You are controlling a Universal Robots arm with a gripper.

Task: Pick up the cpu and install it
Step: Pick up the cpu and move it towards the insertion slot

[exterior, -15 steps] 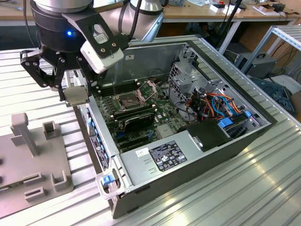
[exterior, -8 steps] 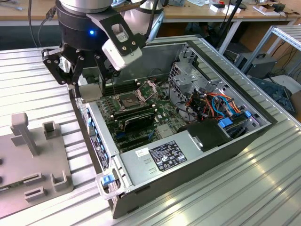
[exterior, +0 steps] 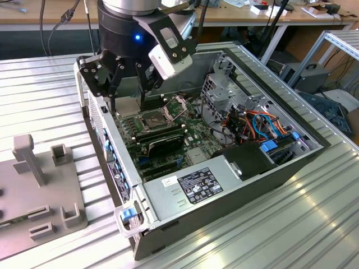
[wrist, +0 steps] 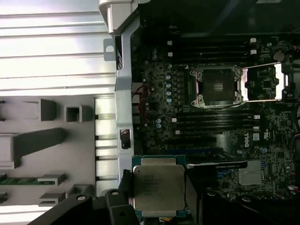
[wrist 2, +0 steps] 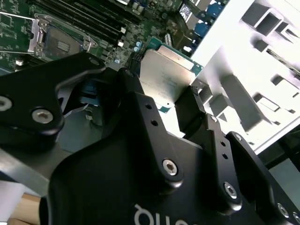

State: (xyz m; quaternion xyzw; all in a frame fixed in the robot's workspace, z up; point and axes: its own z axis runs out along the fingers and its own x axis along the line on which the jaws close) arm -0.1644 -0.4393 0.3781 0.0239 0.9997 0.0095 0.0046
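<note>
Your gripper (wrist 2: 164,96) is pinching the cpu (wrist: 158,187) by its side edges, just inside the case (wrist: 123,70) wall, well apart from the open socket (wrist: 216,86). It's light and stiff, but probably fragile underneath. Grip the sides only.

Bright light sheens the aluminium bench (exterior: 39,95) in the exterior view, glare bleaches the grey fixture (wrist 2: 262,61) and pales the cpu (wrist 2: 164,77) in the second wrist view, while the motherboard (wrist: 211,131) lies dim in the first wrist view.
</note>
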